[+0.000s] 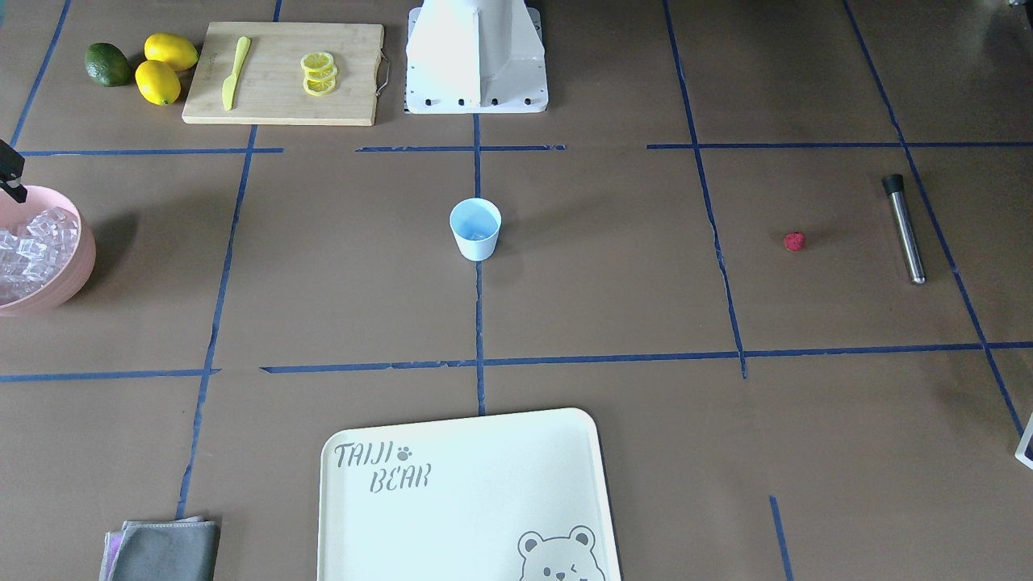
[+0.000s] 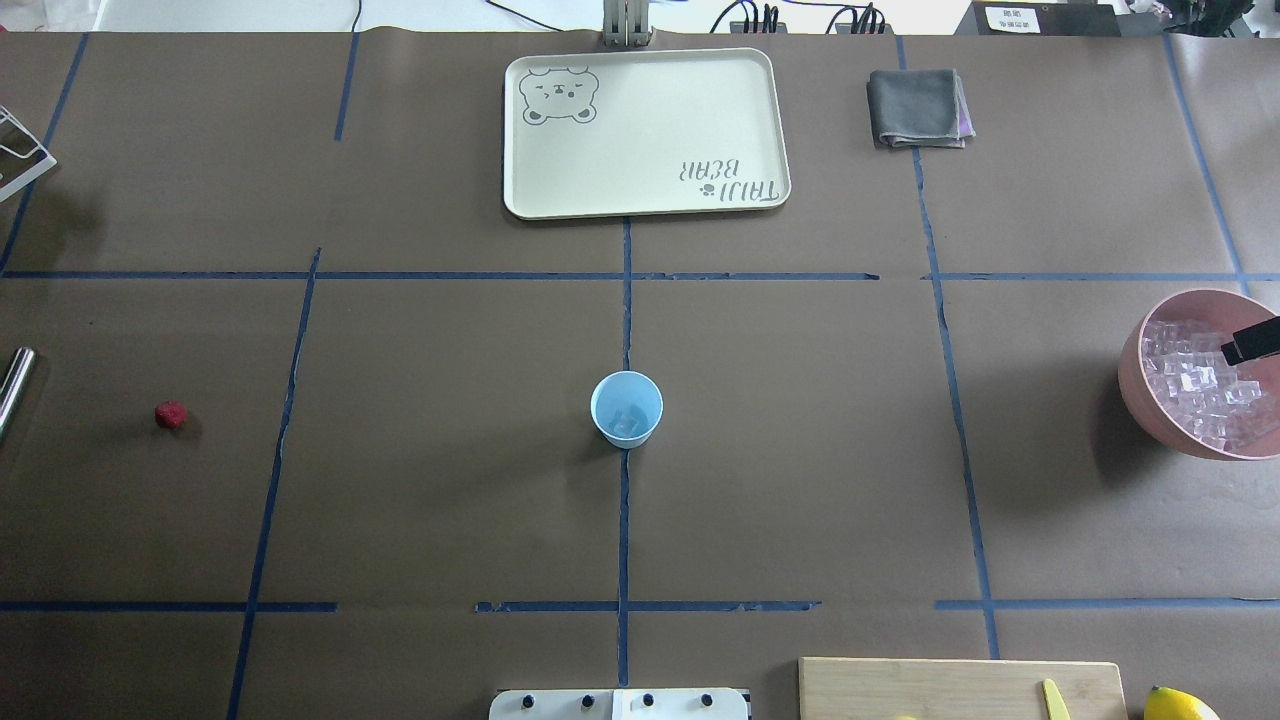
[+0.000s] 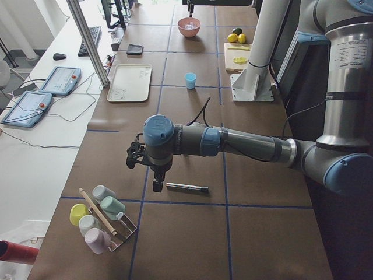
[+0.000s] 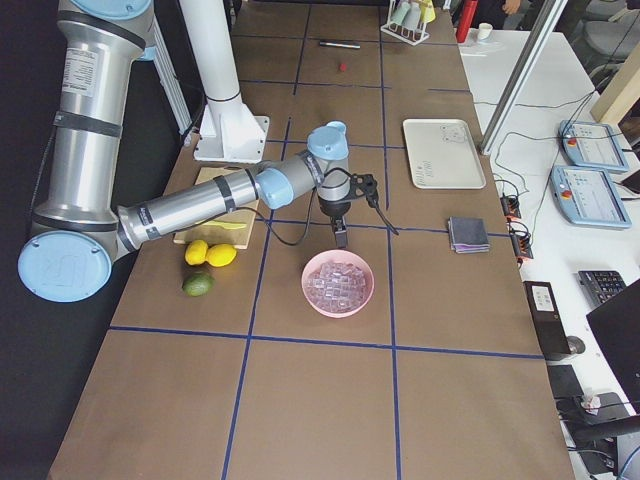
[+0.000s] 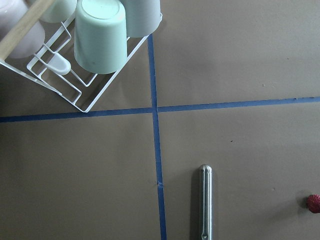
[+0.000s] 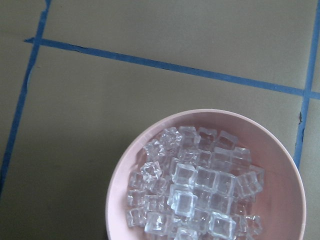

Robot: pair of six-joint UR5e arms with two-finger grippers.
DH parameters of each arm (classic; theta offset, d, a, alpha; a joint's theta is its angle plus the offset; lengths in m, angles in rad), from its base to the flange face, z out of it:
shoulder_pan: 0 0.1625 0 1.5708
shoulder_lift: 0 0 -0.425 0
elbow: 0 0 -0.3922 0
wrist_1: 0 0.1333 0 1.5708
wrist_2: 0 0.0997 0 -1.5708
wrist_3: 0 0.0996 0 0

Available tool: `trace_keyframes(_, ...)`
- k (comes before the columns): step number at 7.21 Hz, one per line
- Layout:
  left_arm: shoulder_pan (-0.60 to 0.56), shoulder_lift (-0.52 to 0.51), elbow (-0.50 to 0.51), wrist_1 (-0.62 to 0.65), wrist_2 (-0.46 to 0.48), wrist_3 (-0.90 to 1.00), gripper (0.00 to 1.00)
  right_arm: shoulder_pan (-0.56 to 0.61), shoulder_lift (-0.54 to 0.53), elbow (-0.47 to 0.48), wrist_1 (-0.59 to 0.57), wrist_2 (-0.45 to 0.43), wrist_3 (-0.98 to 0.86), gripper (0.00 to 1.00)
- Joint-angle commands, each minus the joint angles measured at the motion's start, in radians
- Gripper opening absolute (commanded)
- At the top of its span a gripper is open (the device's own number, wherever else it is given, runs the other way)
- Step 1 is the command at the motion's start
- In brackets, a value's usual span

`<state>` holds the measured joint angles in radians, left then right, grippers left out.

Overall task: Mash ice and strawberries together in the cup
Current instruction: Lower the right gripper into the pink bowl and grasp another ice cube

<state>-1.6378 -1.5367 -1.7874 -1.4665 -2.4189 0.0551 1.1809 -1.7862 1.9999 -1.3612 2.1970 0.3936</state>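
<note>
Right tool hangs over the bowl of ice at the desk's right edge; my left tool hovers by the muddler at the left edge. I cannot tell how far either is open, but neither holds anything. The cup stands mid-desk, the strawberry well apart toward the left edge. I judge the cubes hard, light and slick: pinch one top cube across flat faces. The berry looks soft; squeeze lightly.

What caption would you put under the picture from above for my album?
Blue cup in the middle, tiny red strawberry far left, pink bowl of ice far right.
</note>
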Motion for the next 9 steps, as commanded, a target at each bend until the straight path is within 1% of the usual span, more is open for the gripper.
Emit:
trace_keyframes(1, -0.001, 0.001, -0.009, 0.0, 0.001, -0.004, 1.0, 0.006, 0.001, -0.064, 0.007, 0.003, -0.005, 0.92)
trace_keyframes(2, -0.001, 0.001, -0.012, 0.002, 0.001, -0.004, 1.0, 0.006, 0.005, -0.081, 0.007, 0.004, -0.012, 0.81)
trace_keyframes(3, -0.001, 0.001, -0.012, 0.002, 0.001, -0.004, 1.0, 0.006, 0.008, -0.091, 0.007, 0.006, -0.015, 0.8)
trace_keyframes(4, -0.002, 0.001, -0.013, 0.002, 0.001, -0.004, 1.0, 0.006, 0.011, -0.101, 0.005, 0.009, -0.013, 0.75)
trace_keyframes(7, -0.001, 0.023, -0.036, 0.002, 0.001, -0.004, 1.0, -0.001, 0.02, -0.156, 0.007, 0.004, -0.009, 0.68)
trace_keyframes(8, -0.002, 0.023, -0.04, 0.003, 0.001, -0.004, 1.0, -0.001, 0.069, -0.202, 0.005, 0.009, -0.004, 0.68)
trace_keyframes(9, -0.001, 0.023, -0.04, 0.003, 0.001, -0.004, 1.0, -0.004, 0.08, -0.219, 0.005, 0.009, 0.001, 0.68)
